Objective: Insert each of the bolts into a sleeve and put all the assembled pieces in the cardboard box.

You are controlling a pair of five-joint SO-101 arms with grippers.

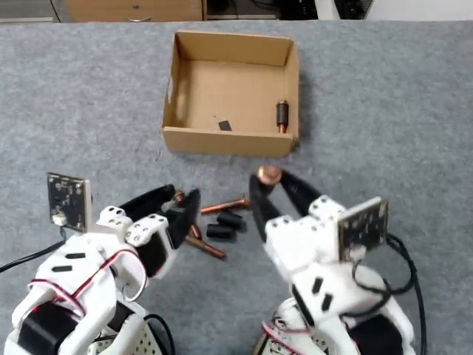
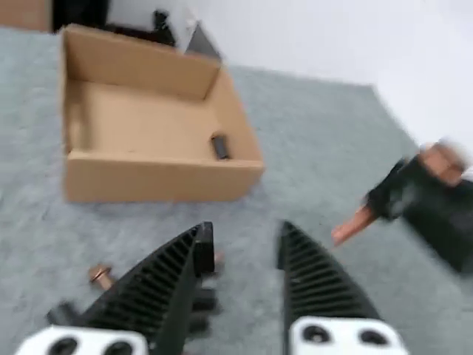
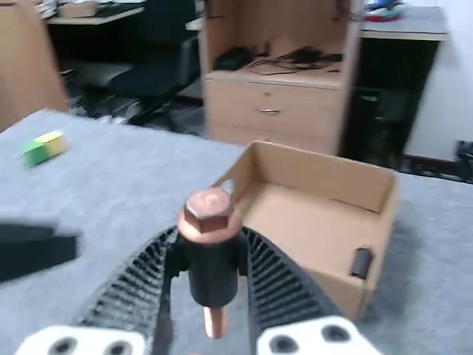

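Observation:
My right gripper (image 1: 267,186) is shut on an assembled piece (image 3: 213,255), a copper bolt standing upright in a black sleeve, held above the table in front of the cardboard box (image 1: 229,140). Another assembled piece (image 1: 281,116) lies inside the box by its right wall. My left gripper (image 1: 181,211) is open and well above the loose parts. These are a copper bolt (image 1: 224,206), two black sleeves (image 1: 225,225) and two more bolts. In the left wrist view the open gripper (image 2: 244,240) faces the box (image 2: 148,177), with the held piece (image 2: 403,194) off to one side.
A small bolt (image 2: 100,276) lies on the grey cloth beside my left gripper's fingers (image 2: 174,277). A green and yellow block (image 3: 43,146) sits far off on the table. Office furniture (image 3: 281,74) stands behind the table. Open cloth lies on both sides of the box.

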